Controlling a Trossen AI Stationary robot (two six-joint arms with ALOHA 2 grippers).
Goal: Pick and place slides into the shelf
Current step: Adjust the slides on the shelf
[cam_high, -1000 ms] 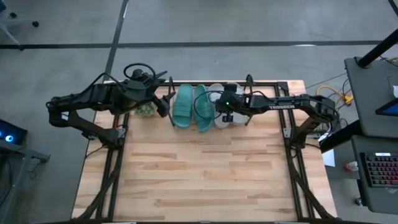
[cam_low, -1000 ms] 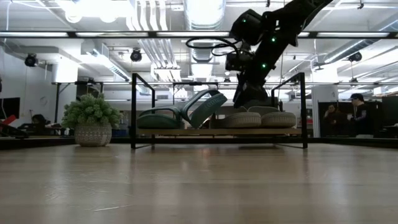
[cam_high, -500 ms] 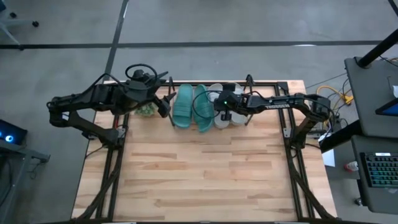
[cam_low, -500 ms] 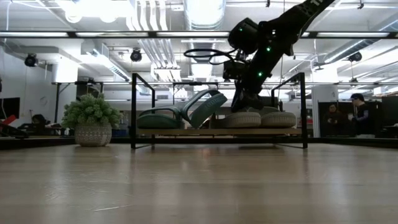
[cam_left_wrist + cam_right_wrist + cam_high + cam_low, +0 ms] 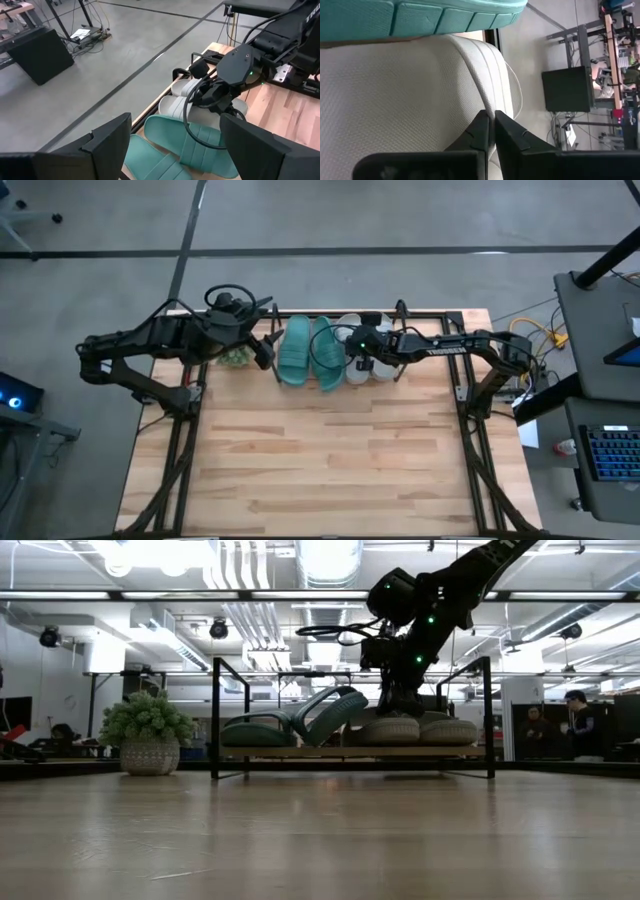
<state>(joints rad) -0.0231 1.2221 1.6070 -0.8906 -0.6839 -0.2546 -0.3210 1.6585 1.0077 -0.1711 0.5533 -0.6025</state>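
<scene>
The shelf (image 5: 400, 311) stands at the table's far edge and holds several slides. One teal slide (image 5: 255, 730) lies flat. The other teal slide (image 5: 335, 712) stands tilted on its side edge between the flat one and the left white slide (image 5: 392, 730). The right white slide (image 5: 447, 730) lies flat beside that one. My right gripper (image 5: 491, 120) is shut and rests on the left white slide (image 5: 353, 372). My left gripper (image 5: 175, 142) hangs open near the shelf's left end, above the plant. My right gripper's shut fingertips (image 5: 482, 120) rest against the left white slide's ribbed strap (image 5: 487, 85), near its edge. I see nothing between the fingers. They come from above, pointing down and slanting from the table's right. The slide lies flat on the shelf's wooden base.
A small potted plant (image 5: 148, 735) stands on the table just left of the shelf, under my left arm. The shelf's black hooped ends (image 5: 215, 720) rise on both sides. The wide wooden tabletop (image 5: 330, 460) lies nearer than the shelf. People show in the room beyond.
My right gripper has shifted a little toward the table's left and down onto the left white slide, and its fingers have shut. The slides have kept their places.
</scene>
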